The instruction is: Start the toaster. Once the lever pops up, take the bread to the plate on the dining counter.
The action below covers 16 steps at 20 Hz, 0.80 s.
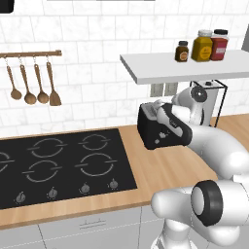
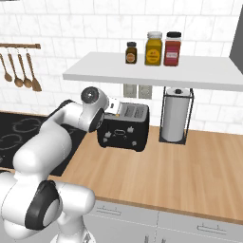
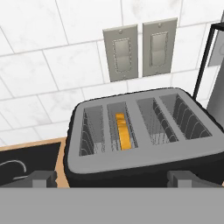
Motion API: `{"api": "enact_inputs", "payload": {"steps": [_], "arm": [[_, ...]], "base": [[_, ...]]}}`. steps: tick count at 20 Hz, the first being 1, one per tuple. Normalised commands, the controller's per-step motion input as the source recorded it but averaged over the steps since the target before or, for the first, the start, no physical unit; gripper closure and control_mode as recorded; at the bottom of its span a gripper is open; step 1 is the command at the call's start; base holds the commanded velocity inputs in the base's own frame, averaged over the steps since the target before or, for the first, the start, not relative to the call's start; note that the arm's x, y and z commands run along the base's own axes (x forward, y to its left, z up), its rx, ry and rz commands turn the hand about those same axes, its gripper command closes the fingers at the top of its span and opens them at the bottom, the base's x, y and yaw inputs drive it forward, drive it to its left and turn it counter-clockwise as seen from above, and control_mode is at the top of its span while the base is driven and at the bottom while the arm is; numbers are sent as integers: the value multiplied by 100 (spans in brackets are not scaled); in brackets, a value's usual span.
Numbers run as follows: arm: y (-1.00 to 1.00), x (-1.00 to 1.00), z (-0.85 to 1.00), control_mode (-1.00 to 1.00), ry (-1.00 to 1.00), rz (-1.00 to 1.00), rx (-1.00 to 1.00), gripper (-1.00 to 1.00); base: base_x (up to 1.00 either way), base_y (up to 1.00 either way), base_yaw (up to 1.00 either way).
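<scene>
While the gripper (image 3: 112, 177) hovers just above the toaster (image 3: 142, 135) with jaws spread wide and nothing held, the step in hand is, I judge, to wait for its lever to pop up. To do this well, the hand should first hold still above the toaster until the lever pops up, then reach for the bread.

The toaster stands on the wood counter (image 2: 180, 166), near the wall outlets (image 3: 140, 48), between the hob (image 1: 58, 165) and the paper towel holder (image 2: 176, 114). Its long axis runs along the wall. The bread (image 3: 124, 130) sits upright in the 2nd slot from left, edge up, its long side running front to back.
</scene>
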Motion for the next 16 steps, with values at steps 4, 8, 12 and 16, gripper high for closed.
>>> {"api": "enact_inputs", "payload": {"steps": [4, 8, 12, 16], "arm": [[0, 0, 0, -100, 0, 0, 0, -100], [0, 0, 0, -100, 0, 0, 0, -100], [0, 0, 0, -100, 0, 0, 0, -100], [0, 0, 0, -100, 0, 0, 0, -100]], "base": [[0, 0, 0], [0, 0, 0], [0, 0, 0], [0, 0, 0]]}}
